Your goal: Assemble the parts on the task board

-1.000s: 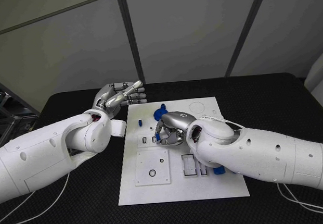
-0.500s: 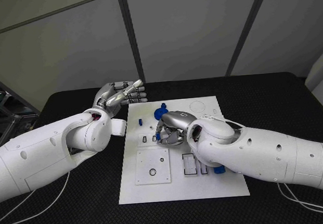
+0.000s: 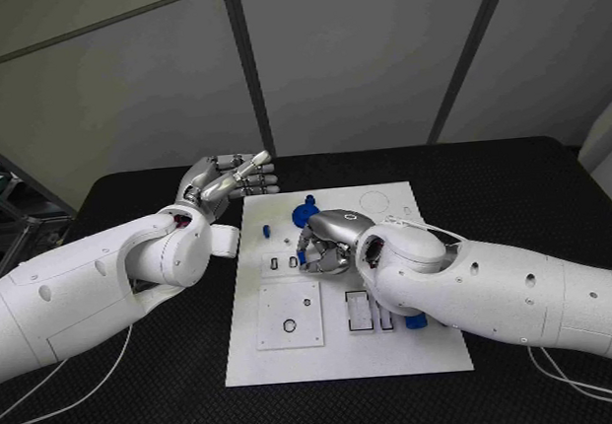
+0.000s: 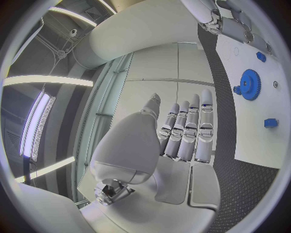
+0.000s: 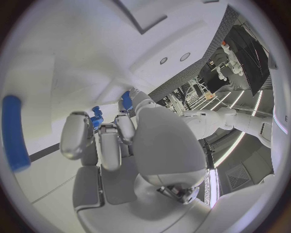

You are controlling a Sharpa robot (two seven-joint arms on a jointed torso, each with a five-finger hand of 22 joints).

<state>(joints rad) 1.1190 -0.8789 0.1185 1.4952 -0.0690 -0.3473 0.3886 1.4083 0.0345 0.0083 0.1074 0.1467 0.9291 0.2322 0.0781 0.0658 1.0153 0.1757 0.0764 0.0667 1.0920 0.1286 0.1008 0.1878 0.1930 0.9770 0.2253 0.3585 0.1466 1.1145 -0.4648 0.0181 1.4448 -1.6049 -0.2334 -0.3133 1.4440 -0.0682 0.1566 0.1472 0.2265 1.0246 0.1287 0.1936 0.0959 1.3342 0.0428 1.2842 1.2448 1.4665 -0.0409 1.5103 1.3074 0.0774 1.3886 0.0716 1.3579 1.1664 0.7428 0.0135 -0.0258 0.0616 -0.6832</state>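
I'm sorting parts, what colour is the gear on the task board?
Blue; the gear shows best in the left wrist view.

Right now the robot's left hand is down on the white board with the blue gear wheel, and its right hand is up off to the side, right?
No, swapped. In the head view the right hand is over the white task board near the blue gear wheel; the left hand is raised beside it, holding nothing.

The silver right hand [image 5: 115,145] is seen over the white task board [image 5: 72,58], fingers curled around a small blue part [image 5: 97,118]; a blue cylindrical peg [image 5: 13,132] lies apart.
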